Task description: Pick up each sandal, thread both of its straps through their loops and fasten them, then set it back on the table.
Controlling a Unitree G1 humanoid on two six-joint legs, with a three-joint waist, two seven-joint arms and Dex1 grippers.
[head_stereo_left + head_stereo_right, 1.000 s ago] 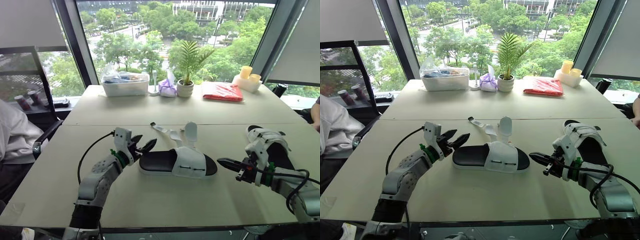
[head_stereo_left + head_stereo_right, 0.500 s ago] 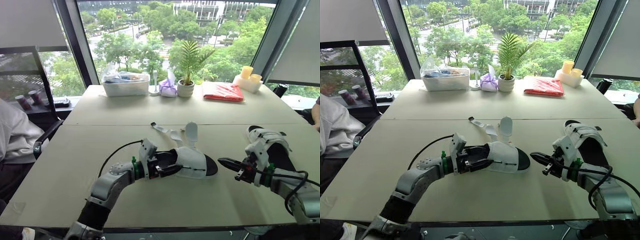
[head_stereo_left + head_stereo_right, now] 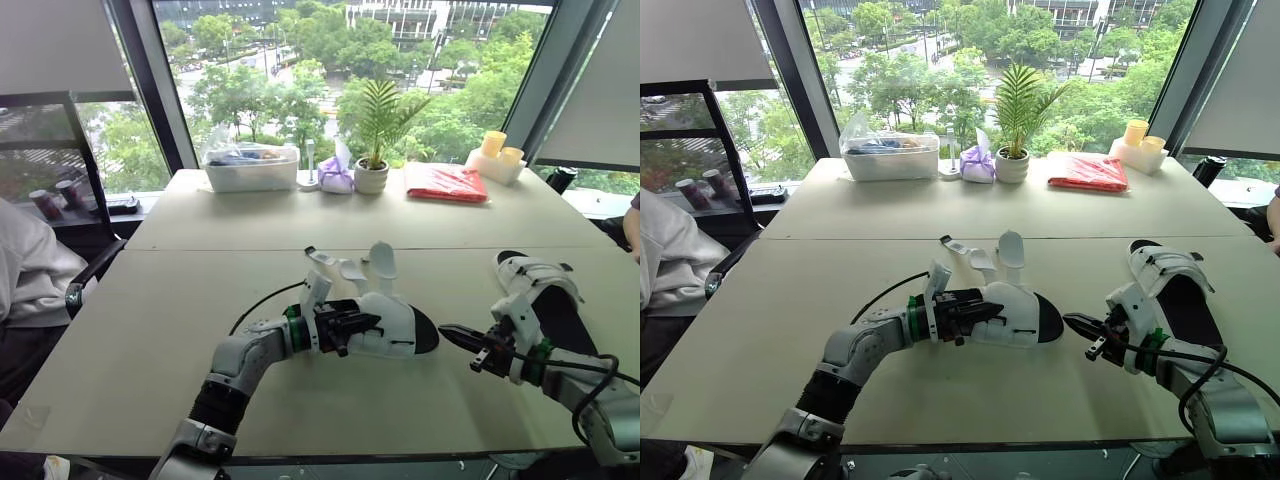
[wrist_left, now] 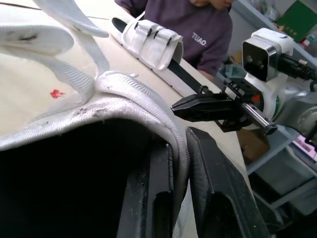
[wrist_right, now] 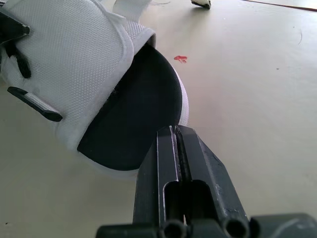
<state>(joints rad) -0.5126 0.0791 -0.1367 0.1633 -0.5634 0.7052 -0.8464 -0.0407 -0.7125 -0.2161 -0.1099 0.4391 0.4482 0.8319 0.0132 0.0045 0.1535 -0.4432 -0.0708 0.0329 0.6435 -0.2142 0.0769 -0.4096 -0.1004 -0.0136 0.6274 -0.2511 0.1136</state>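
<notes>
A white sandal with a black sole (image 3: 395, 325) lies mid-table, its two straps (image 3: 350, 267) loose and splayed toward the far side. My left gripper (image 3: 345, 325) reaches into its heel opening; in the left wrist view its fingers (image 4: 158, 168) are shut on the edge of the white upper (image 4: 143, 99). My right gripper (image 3: 455, 334) is shut with nothing in it, pointing at the sandal's toe (image 5: 129, 99) a short way off. A second sandal (image 3: 538, 285) with fastened straps lies at the right, behind my right arm.
Along the far edge stand a clear plastic box (image 3: 250, 168), a potted plant (image 3: 372, 135), a red bag (image 3: 445, 183) and yellow cups (image 3: 497, 150). A person in a white sleeve (image 3: 25, 270) sits at the left. Another person in purple (image 4: 198, 25) is beyond the right side.
My left gripper moved right from beside the heel into the sandal and closed on its upper. The right gripper dropped slightly and stayed shut.
</notes>
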